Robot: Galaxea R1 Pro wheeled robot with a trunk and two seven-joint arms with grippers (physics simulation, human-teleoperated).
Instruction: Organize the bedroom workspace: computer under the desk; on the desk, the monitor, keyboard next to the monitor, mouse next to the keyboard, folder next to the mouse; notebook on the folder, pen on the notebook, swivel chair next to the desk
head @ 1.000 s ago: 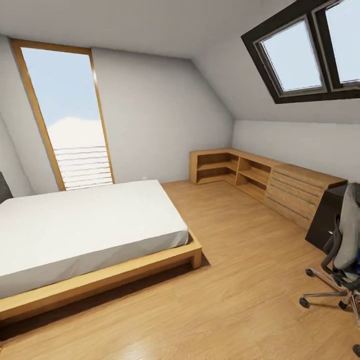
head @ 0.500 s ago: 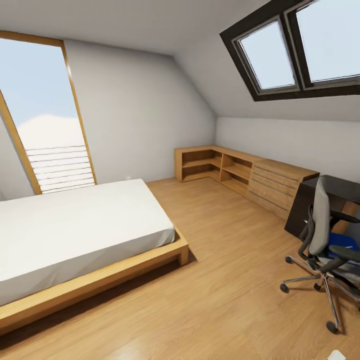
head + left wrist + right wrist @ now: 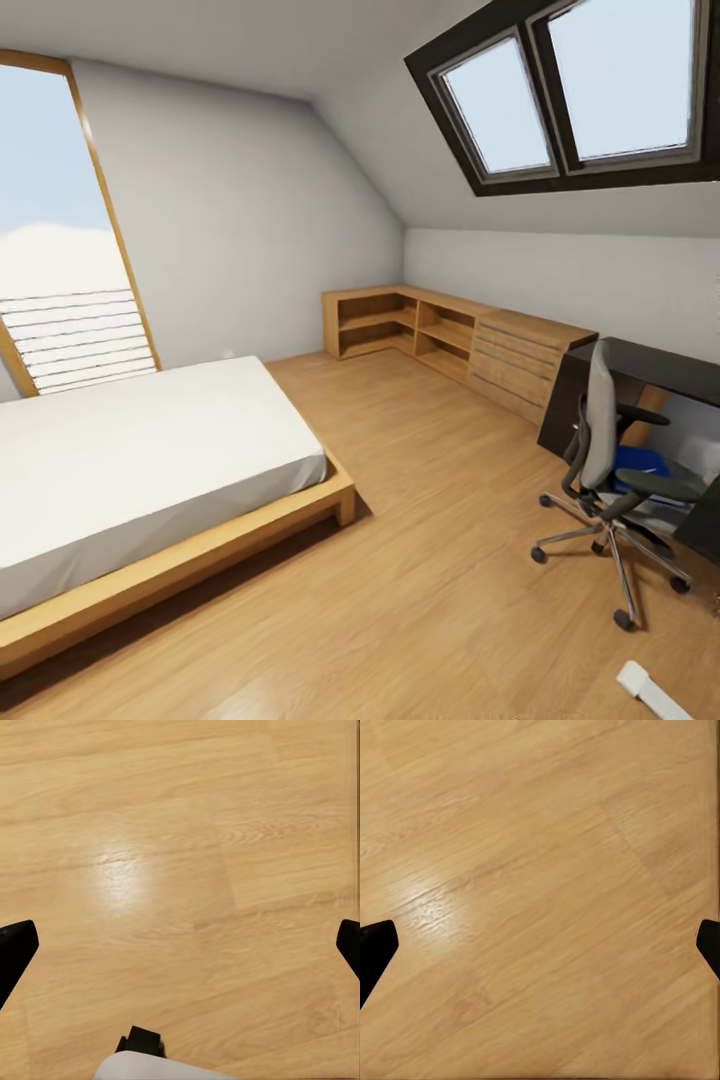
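- Attic bedroom seen from head cam; swivel chair parked at black desk, blue folder lying on its seat
- Low bed set well apart across wood floor; wood cabinets lined along far wall
- L gripper & R gripper held spread wide over bare floor, nothing pinched

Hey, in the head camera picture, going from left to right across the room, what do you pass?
Tall window → low bed → light wood cabinets → swivel chair with the blue folder on its seat → black desk at the right edge.
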